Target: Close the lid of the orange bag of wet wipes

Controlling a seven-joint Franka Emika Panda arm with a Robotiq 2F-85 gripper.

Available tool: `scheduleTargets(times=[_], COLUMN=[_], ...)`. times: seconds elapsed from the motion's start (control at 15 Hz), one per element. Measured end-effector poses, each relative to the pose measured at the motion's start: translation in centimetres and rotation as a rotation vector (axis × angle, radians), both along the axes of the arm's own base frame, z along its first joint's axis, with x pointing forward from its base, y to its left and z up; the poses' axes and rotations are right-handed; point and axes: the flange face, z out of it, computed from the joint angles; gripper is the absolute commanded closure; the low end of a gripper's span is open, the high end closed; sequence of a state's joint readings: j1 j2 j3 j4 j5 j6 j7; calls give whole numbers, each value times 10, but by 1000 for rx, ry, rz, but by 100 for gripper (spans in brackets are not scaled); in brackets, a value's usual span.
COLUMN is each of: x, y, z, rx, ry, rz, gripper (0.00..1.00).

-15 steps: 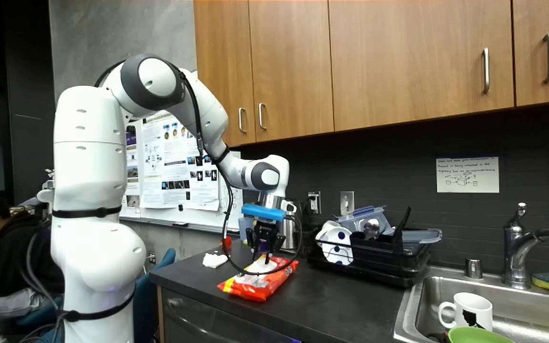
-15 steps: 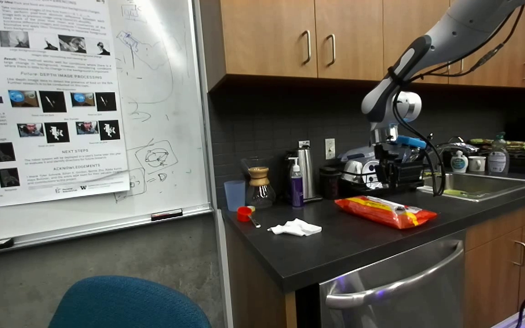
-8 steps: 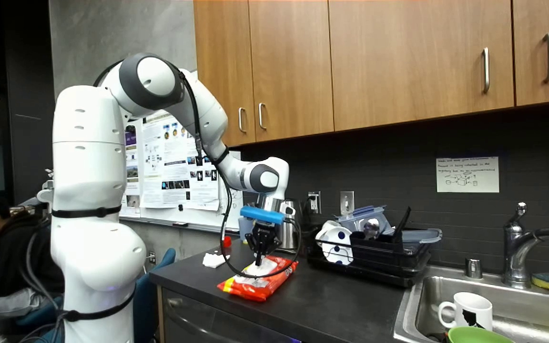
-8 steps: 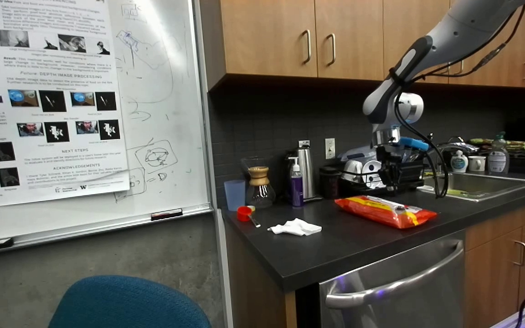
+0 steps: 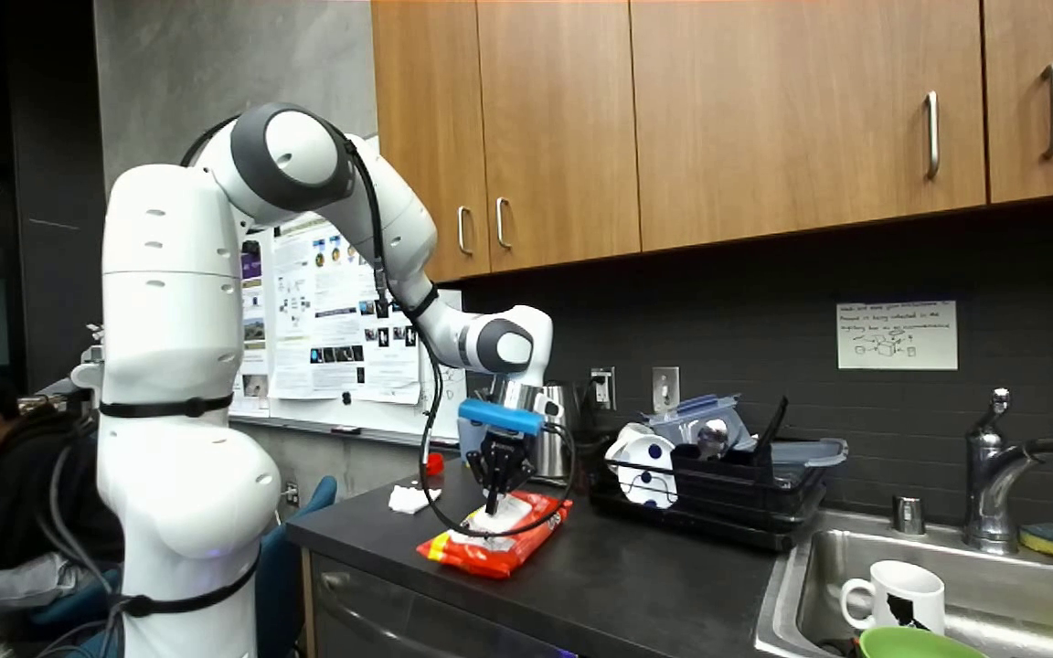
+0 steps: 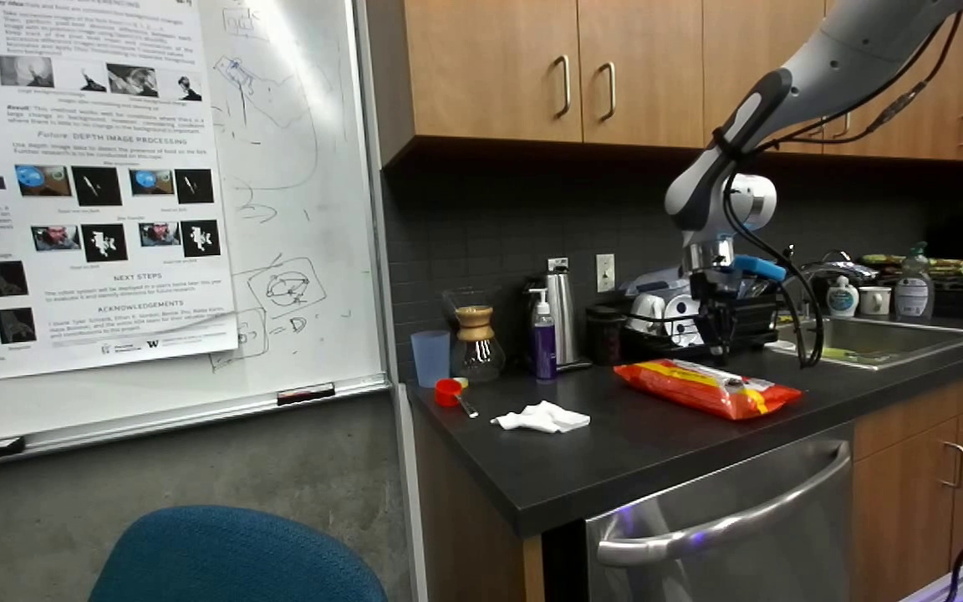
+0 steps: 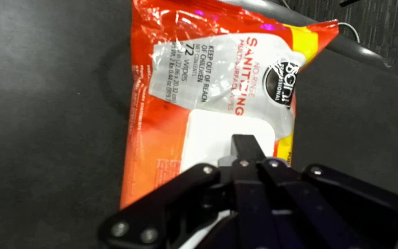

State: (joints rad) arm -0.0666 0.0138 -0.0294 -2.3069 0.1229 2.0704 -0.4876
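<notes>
The orange bag of wet wipes (image 7: 147, 138) lies flat on the dark counter; it also shows in both exterior views (image 5: 481, 557) (image 6: 690, 391). In the wrist view the lid (image 7: 209, 136) is a white rounded flap on its top face; its lower part is hidden behind the gripper. My gripper (image 7: 245, 138) has its fingers together with nothing seen between them, in front of the lid. In both exterior views the gripper (image 5: 492, 504) (image 6: 720, 351) points down over the bag. I cannot tell whether the fingertips touch the lid.
A crumpled white cloth (image 6: 542, 417) and a red scoop (image 6: 448, 392) lie near the counter's end. A purple bottle (image 6: 545, 343), a metal jug (image 6: 563, 322) and a dish rack (image 5: 700, 498) stand behind. The sink (image 5: 805, 594) is beyond the rack. A cable loop (image 5: 572, 457) hangs beside the gripper.
The gripper's fingers, apart one second ago, have come together. The gripper has shifted slightly left and lower in an exterior view. The bag has not moved.
</notes>
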Motion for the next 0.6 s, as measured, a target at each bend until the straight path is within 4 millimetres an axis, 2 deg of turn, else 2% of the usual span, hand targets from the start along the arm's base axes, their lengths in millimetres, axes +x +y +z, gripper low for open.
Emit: scheduleTargets(times=[0.6], x=[3], y=[8], z=[-5], rx=[3], ry=[-4], rz=[26], gripper=[100])
